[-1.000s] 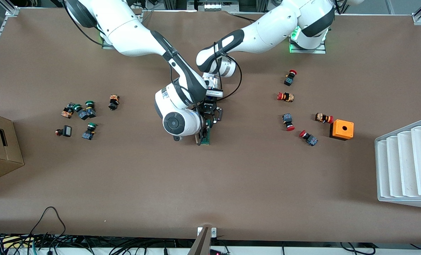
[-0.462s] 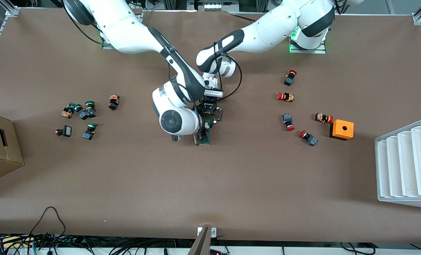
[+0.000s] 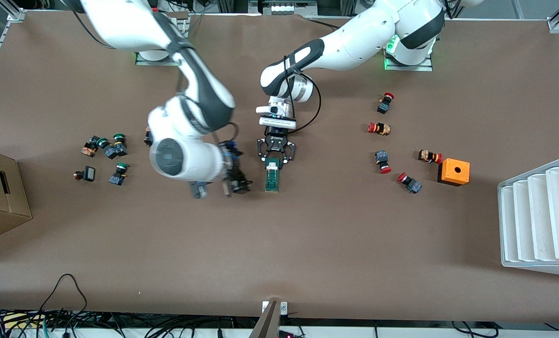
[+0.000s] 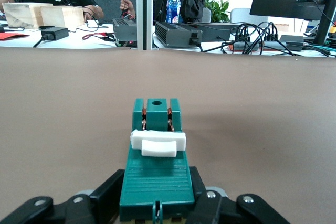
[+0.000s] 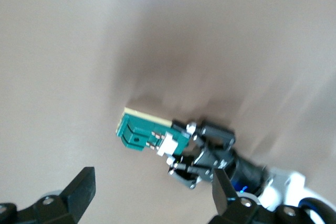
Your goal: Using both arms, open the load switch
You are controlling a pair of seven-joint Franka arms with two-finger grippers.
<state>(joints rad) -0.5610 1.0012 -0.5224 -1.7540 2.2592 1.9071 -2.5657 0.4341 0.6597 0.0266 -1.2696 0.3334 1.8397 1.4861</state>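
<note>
The load switch [image 3: 272,180] is a dark-green block lying flat mid-table, with a white plastic piece [image 3: 273,164] at the end toward the robots. My left gripper [image 3: 275,156] is shut on that end. In the left wrist view its black fingers [image 4: 110,195] press both sides of the load switch [image 4: 155,174], just short of the white piece [image 4: 158,143]. My right gripper [image 3: 236,182] hangs open over bare table beside the switch, toward the right arm's end. Its wrist view shows the right gripper [image 5: 152,192] with spread fingers holding nothing, and the load switch [image 5: 144,131] in the left gripper [image 5: 207,156].
Red-capped push buttons [image 3: 379,127] and an orange box [image 3: 454,172] lie toward the left arm's end, with a white rack [image 3: 540,218] at that table edge. Green-capped buttons [image 3: 110,148] and a cardboard box [image 3: 0,197] sit toward the right arm's end.
The right gripper opened, came off the load switch and swung away toward the right arm's end. The left gripper and the switch stayed put.
</note>
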